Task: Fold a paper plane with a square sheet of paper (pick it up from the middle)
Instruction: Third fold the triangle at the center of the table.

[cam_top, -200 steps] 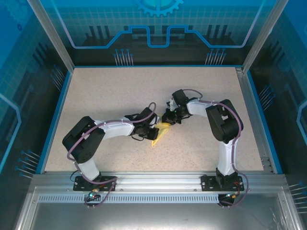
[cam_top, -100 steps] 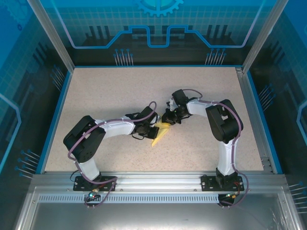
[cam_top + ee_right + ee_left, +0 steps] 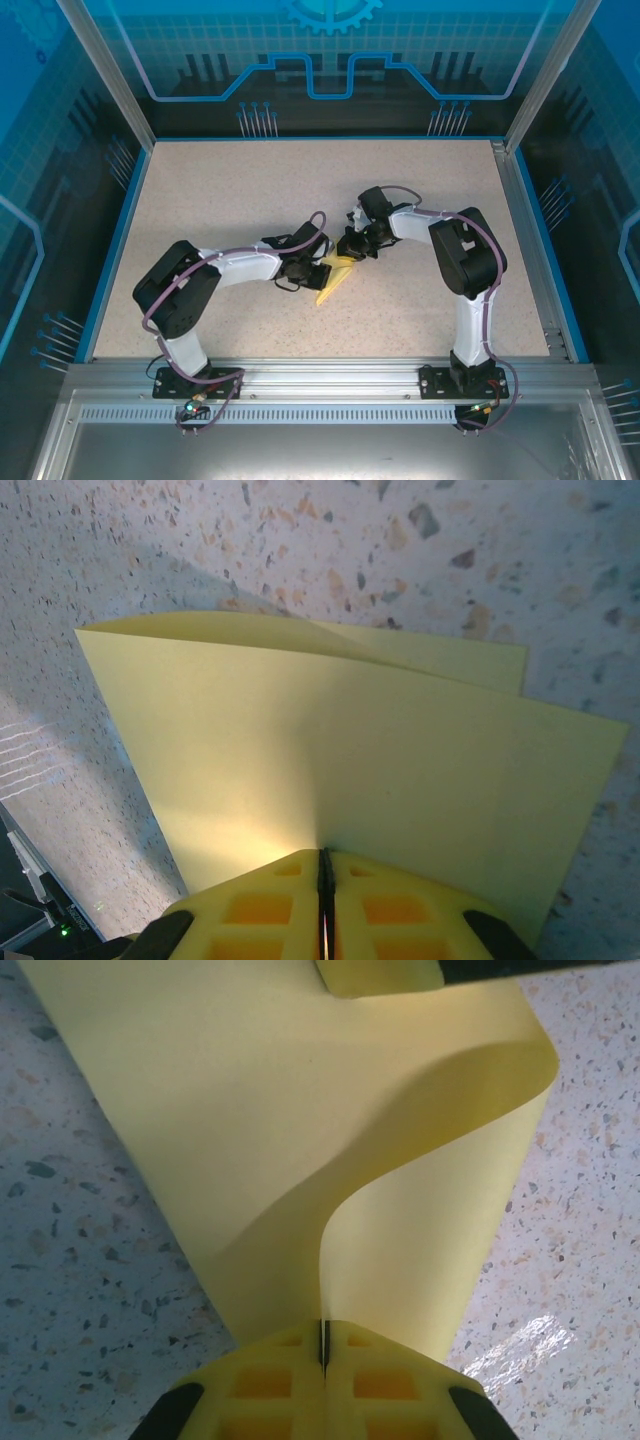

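No writing, number, brand or label can be read. The yellow paper (image 3: 300, 1110) clamped in the fingers (image 3: 400, 1380) is plain, and the blue wall panels (image 3: 330, 60) bear only a gear emblem (image 3: 330, 10) and circuit-like lines, no letters.

Thin yellow paper sheet (image 3: 280, 1110): top cut by frame edge, left wrist view; overhead, creases unresolvable.

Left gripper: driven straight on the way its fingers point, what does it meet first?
Its own load. The left gripper is shut on the yellow paper, which bows up directly ahead. Beyond that, a pad of the right gripper, part open at the sheet's far edge; depth between them is hard to judge.
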{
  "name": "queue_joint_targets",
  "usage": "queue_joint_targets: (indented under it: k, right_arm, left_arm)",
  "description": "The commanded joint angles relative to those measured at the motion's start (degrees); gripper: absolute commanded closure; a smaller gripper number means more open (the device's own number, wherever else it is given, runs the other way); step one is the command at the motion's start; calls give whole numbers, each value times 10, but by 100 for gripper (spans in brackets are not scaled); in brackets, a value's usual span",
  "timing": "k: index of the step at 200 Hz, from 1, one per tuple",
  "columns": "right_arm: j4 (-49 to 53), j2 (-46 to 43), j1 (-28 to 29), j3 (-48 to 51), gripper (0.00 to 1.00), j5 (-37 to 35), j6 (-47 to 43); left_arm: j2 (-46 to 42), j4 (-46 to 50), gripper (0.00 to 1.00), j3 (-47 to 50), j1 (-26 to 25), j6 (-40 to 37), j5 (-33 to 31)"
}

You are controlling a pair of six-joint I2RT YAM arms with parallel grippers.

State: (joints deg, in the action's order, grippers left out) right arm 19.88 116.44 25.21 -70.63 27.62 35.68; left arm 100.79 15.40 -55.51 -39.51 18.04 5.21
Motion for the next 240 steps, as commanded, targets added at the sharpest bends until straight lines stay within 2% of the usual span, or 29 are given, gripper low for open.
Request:
queue_joint_targets:
  k: [1,117,171,209,240]
  right_arm:
    - [47,28,5,7,90,-40,-6]
    - [46,26,6,13,90,-45,-5]
    - [45,25,5,10,89,-41,-4]
    - [41,10,3,5,87,-35,5]
    - [6,-37,-15,12,80,-6,25]
  left_arm:
    - [13,18,99,-13,5,10,-6]
    - [-12,-12,98,20,5,37,-10]
    - [9,-11,99,14,5,37,-7]
    - [10,-14,99,23,5,38,-10]
    - [14,-18,100,25,5,38,-5]
